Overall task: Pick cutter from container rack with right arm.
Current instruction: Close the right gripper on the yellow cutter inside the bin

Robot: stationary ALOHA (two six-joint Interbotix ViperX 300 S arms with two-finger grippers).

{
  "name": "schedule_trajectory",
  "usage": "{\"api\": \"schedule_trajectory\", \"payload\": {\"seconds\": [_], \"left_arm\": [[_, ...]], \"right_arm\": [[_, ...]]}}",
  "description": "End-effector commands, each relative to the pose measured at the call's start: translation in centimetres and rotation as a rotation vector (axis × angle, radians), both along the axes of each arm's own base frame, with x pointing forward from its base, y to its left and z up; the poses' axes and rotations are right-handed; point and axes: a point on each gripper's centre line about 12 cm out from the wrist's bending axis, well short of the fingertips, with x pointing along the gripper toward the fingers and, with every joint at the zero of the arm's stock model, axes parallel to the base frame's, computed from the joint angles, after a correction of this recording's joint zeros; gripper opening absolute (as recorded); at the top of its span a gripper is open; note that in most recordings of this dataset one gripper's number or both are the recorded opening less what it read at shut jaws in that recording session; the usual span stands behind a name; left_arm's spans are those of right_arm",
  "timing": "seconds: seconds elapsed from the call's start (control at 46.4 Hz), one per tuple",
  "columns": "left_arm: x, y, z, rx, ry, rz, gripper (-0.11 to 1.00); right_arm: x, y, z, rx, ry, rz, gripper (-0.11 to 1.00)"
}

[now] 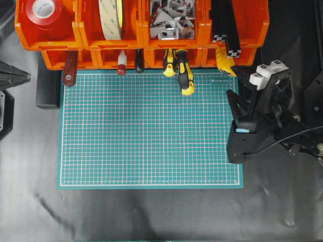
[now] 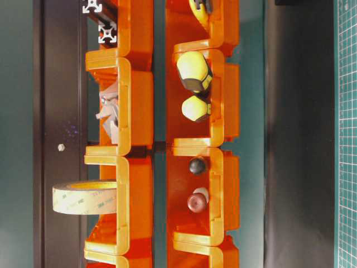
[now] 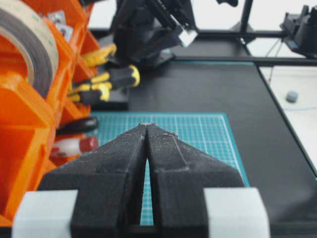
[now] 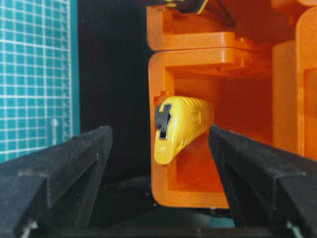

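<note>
Right fingers (image 4: 158, 163): standing spread wide, gripping nothing, pointing at the cutter from just in front.
Cutter (image 4: 179, 126): sticking out of a lower bin at the right end of the rack (image 1: 141, 43), its yellow body poking over the bin's front edge.
Left fingers (image 3: 147, 130): pressing together, clenched on nothing, hanging off to the side of the mat (image 1: 146, 131).
Screwdrivers (image 1: 180, 68): lying in the neighbouring lower bin.
Table (image 1: 151, 217): carrying mat and rack.
</note>
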Motion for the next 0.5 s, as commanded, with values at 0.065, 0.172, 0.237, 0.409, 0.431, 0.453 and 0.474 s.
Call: {"api": "schedule_trajectory", "payload": {"seconds": [0.065,0.172,0.237,0.409,0.431,0.453,0.474], "left_arm": [[0.2,-0.1,0.1,-0.020,0.000,-0.002,0.01],[0.2,-0.1,0.1,-0.018,0.000,-0.001,0.01],[0.2,-0.1,0.1,-0.018,0.000,-0.001,0.01],[0.1,-0.1,0.0,-0.017,0.002,-0.001,0.01],[0.1,0.0,0.0,-0.018,0.000,0.000,0.01],[0.1,0.0,0.0,-0.017,0.000,-0.001,0.01],[0.0,0.0,0.0,-0.018,-0.001,0.000,0.01]], "right_arm": [[0.7,-1.1,0.3,-0.021,-0.051,-0.025,0.76],[0.9,-1.8,0.2,-0.017,-0.070,-0.040,0.76],[0.9,-2.0,0.0,-0.011,-0.069,-0.042,0.76],[0.7,-2.7,-0.5,-0.011,-0.059,-0.057,0.76],[0.7,-2.7,-0.5,-0.010,-0.059,-0.057,0.75],[0.8,-2.7,-0.5,-0.009,-0.059,-0.057,0.75],[0.8,-2.8,-0.6,-0.006,-0.058,-0.055,0.75]]}}
